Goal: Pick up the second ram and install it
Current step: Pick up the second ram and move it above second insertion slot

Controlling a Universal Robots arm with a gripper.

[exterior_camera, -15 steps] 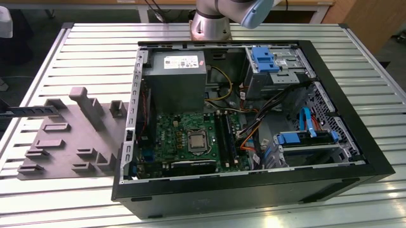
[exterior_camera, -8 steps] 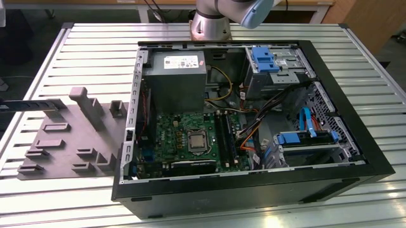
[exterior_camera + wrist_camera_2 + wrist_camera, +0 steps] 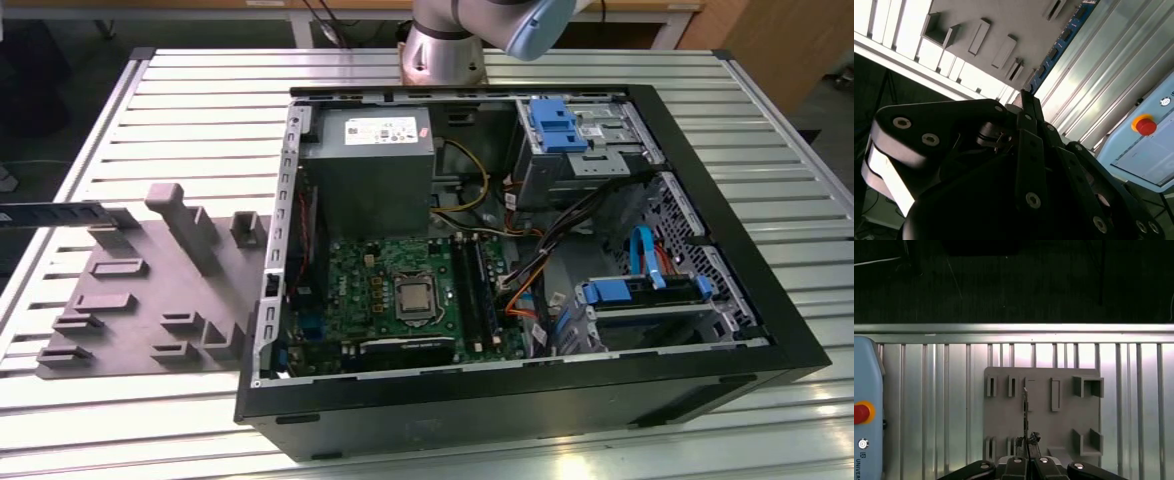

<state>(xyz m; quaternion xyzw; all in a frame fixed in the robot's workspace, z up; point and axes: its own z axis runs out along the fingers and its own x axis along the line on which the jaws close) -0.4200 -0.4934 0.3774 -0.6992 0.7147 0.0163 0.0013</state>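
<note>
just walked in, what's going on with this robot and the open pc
The arm's gripper is clamped on one end of the second ram, a dark-blue stick, and holds it near the grey holder tray. In the exterior view the stick sits at the exterior view's left edge, well apart from the open computer case, so it is not yet in the black memory slots.

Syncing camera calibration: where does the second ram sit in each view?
Exterior view: second ram juts in at the exterior view's left edge, by the grey tray.
First wrist view: edge-on sliver over the tray.
Second wrist view: blue strip along the tray.
Shared landmark: the grey tray.
</note>
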